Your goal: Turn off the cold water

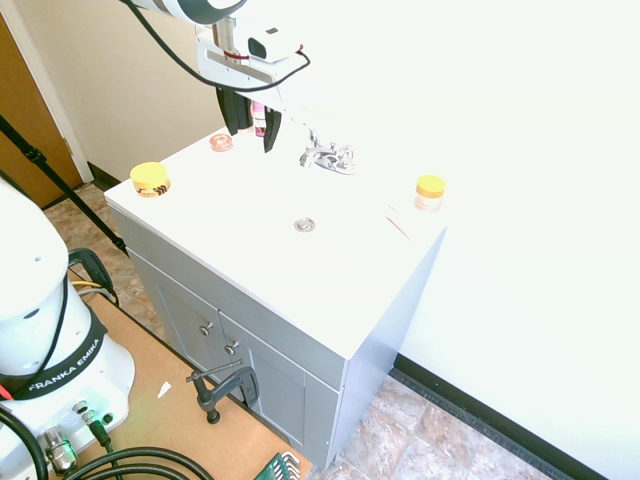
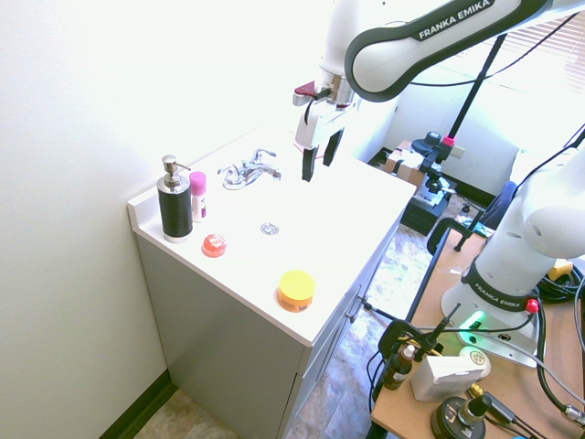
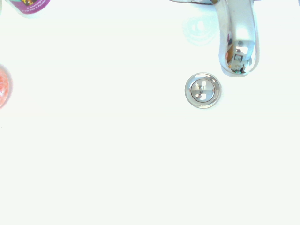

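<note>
**Gripper held above the basin, apart from the faucet**

The gripper (image 2: 318, 161) is seen hanging over the white sink top (image 1: 250, 250), its two dark fingers (image 1: 232, 112) pointed downward and spread apart, with nothing held between them. It is positioned above the basin, just beside the chrome faucet (image 2: 249, 170) but not touching it.

The faucet is mounted at the back edge of the sink, near the wall. Its short spout (image 3: 238, 42) is shown from close by in the wrist view, reaching out over the round metal drain (image 3: 203, 90). No stream of water can be made out at the spout in any view. The two lever handles are visible on either side of the spout in the exterior views, but their exact position cannot be told.

A black pump bottle (image 2: 174, 201) is placed at the corner of the counter, with a pink bottle (image 2: 197, 196) just beside it. A small red dish (image 2: 214, 244) lies in front of these. A yellow lidded tub (image 2: 296, 290) rests near the front edge, and a yellow-capped jar (image 1: 430, 193) is set at the opposite side of the faucet.
</note>
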Tool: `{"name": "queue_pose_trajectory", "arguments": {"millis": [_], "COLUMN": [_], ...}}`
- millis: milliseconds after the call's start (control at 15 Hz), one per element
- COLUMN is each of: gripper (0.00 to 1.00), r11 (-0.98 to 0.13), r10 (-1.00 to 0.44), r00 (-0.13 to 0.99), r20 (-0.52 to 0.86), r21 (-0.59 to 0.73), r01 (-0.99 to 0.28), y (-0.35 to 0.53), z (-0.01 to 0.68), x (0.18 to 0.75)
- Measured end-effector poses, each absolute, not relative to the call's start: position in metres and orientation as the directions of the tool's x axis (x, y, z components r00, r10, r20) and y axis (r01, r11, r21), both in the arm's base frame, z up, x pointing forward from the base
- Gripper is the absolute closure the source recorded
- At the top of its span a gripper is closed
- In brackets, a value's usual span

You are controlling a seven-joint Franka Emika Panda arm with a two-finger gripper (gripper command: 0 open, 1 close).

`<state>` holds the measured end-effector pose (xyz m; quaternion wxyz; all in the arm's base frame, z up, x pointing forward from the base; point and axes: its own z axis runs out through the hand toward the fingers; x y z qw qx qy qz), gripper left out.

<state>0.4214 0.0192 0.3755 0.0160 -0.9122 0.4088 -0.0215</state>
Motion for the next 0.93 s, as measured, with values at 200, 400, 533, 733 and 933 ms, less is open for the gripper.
{"name": "queue_pose_trajectory", "arguments": {"millis": [200,400,533,733,933], "gripper": [0.00,0.00,0.00,0.00,0.00], "r11": [-0.656,-0.603,-0.576,-0.550,-0.533], "r10": [-0.755,-0.796,-0.815,-0.829,-0.838], "r00": [0.654,0.590,0.558,0.532,0.517], "r20": [0.059,0.134,0.160,0.172,0.174], "r21": [-0.068,-0.107,-0.103,-0.087,-0.062], "r01": [-0.752,-0.790,-0.811,-0.831,-0.844], "y": [0.016,-0.009,-0.028,-0.047,-0.065], "z": [0.379,0.386,0.378,0.363,0.345], "x": [0.428,0.463,0.494,0.533,0.557]}}
